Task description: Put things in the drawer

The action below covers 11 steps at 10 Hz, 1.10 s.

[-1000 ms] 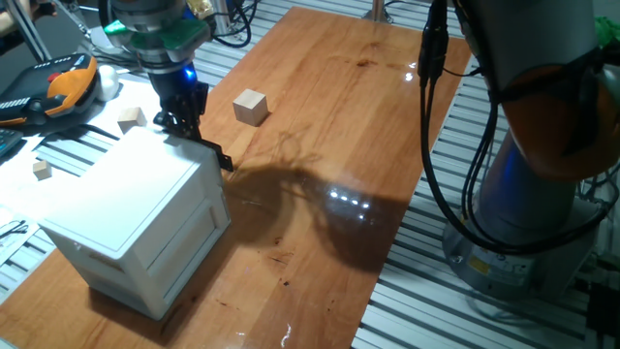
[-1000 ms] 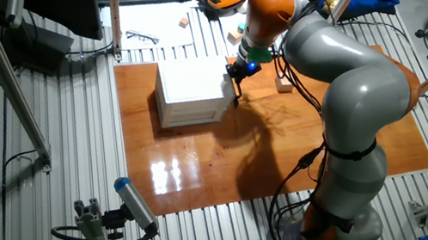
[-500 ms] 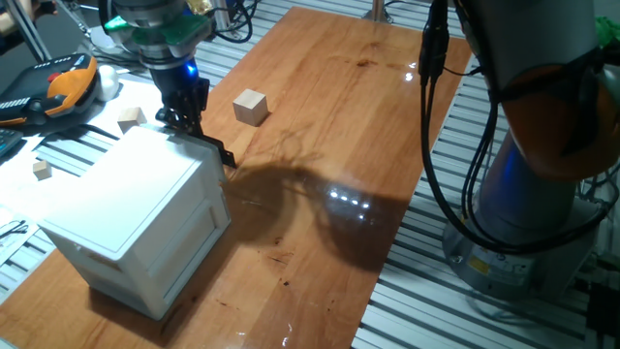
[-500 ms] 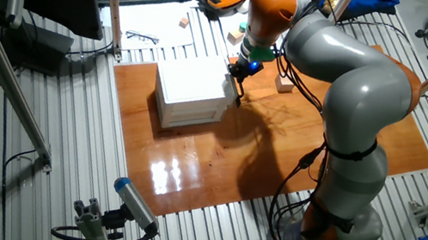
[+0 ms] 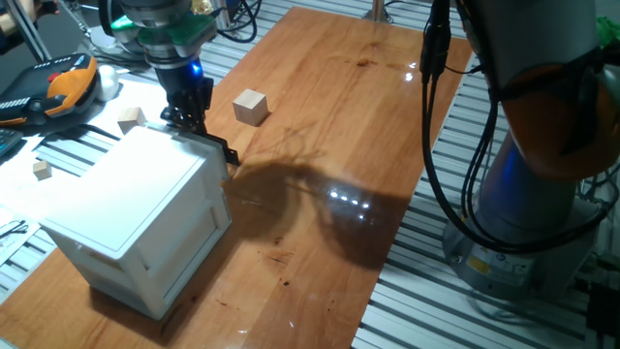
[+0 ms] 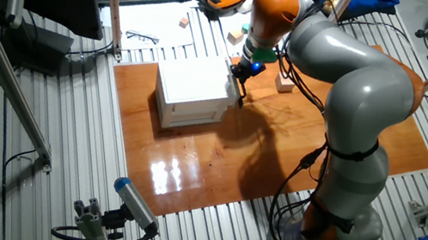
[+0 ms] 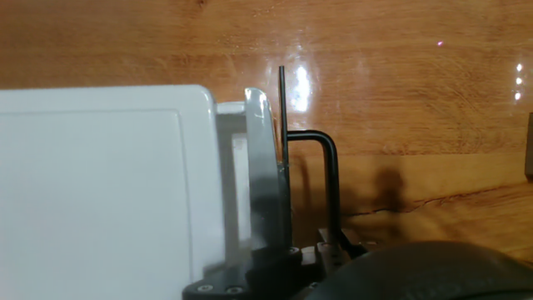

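1. Since a second ago the gripper [image 5: 199,131] has shifted a little along the far top edge of the cabinet [image 5: 126,218], toward the cube on the board; the cabinet and the cubes lie as before.
2. The gripper hangs at the cabinet's upper back corner, fingers pointing down, just beside the cabinet's drawer face.
3. In the hand view one finger [image 7: 265,167] lies against the cabinet [image 7: 100,192] edge and the other, a thin black bent rod [image 7: 329,179], stands off it over the board [image 7: 400,75]; the gripper is nearly shut, most likely on the drawer front.
4. The drawer [image 5: 170,247] sits in the cabinet's far face, by the gripper, pulled slightly open; its handle cannot be made out.
5. One cube [image 5: 251,106] rests on the board [image 5: 339,116], beyond the cabinet and just beside the gripper.
6. A second cube [image 5: 131,118] lies off the board behind the cabinet, on the slatted table [image 5: 87,136].
7. A third, smaller-looking cube [image 5: 41,170] lies left of the cabinet on white paper.
8. In the other fixed view the arm [image 6: 351,82] arches over the board to the cabinet [image 6: 193,90].
9. An orange-and-black pendant [image 5: 58,87] lies behind the cabinet.
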Each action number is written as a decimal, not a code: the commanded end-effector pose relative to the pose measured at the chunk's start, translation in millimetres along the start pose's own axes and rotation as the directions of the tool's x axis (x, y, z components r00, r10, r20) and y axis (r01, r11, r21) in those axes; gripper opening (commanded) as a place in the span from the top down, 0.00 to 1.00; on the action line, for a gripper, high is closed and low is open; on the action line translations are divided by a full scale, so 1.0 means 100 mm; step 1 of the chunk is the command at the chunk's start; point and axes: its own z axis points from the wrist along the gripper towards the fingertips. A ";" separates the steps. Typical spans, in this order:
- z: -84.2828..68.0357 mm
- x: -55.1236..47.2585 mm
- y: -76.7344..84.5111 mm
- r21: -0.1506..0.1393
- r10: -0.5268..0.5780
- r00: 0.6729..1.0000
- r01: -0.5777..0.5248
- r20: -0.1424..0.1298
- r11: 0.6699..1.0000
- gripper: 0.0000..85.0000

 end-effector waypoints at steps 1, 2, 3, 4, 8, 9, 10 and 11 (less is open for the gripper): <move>0.00 0.00 0.00 0.000 0.004 1.000 -0.004 0.001 1.000 1.00; -0.01 0.00 -0.02 0.000 0.004 1.000 -0.004 0.003 1.000 1.00; -0.02 0.00 -0.03 -0.002 0.005 1.000 -0.005 0.001 1.000 1.00; -0.02 0.00 -0.05 0.000 0.005 1.000 -0.005 0.001 1.000 1.00; -0.02 0.00 -0.13 0.000 -0.004 1.000 0.004 0.004 1.000 1.00; -0.01 0.00 -0.15 -0.001 -0.006 1.000 0.006 0.006 1.000 1.00; -0.01 0.00 -0.17 -0.003 -0.012 1.000 0.012 0.008 1.000 1.00; -0.01 0.00 -0.18 -0.003 -0.016 1.000 0.016 0.008 1.000 1.00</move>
